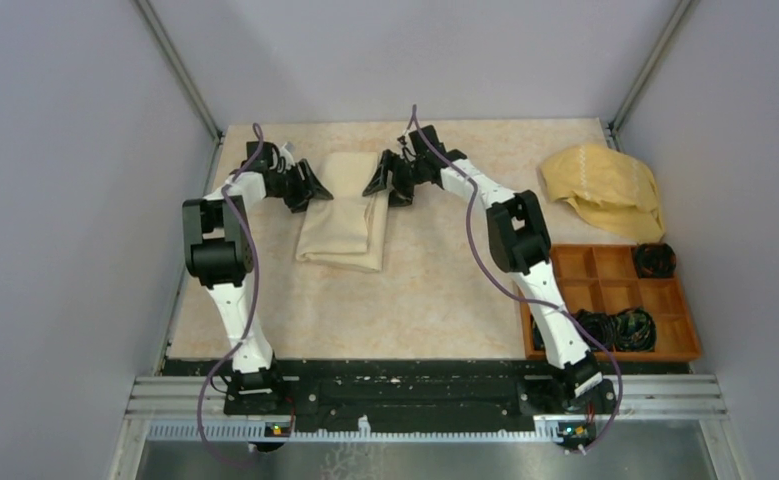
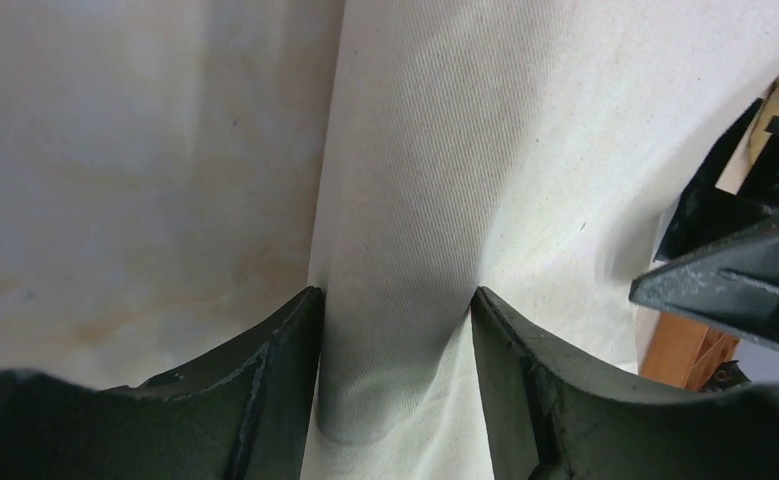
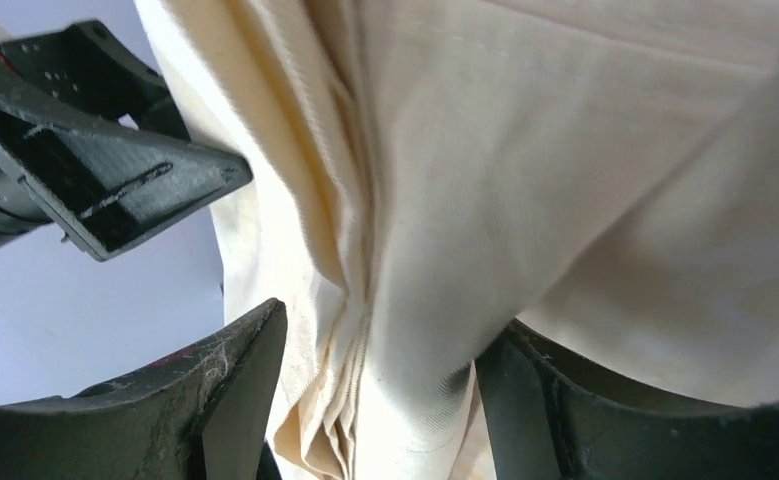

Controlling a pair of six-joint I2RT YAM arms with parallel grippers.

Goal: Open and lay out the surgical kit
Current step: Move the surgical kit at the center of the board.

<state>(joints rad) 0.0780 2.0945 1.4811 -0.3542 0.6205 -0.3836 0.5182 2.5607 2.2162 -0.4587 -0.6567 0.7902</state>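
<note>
The pale cream cloth sheet [image 1: 345, 225] lies folded in a long bundle at the back middle of the table. My left gripper [image 1: 313, 190] is at its far left edge and my right gripper [image 1: 378, 185] at its far right edge. In the left wrist view [image 2: 393, 310] the jaws pinch a bulging fold of the cloth [image 2: 415, 150]. In the right wrist view [image 3: 380, 330] the jaws are opening around several stacked cloth layers [image 3: 485, 150]. The steel tray, scissors and tweezers are hidden.
A crumpled mustard-yellow cloth [image 1: 605, 185] lies at the back right. An orange compartment box [image 1: 615, 300] with black coils [image 1: 625, 325] stands at the right front. Purple walls close in the left, right and back sides.
</note>
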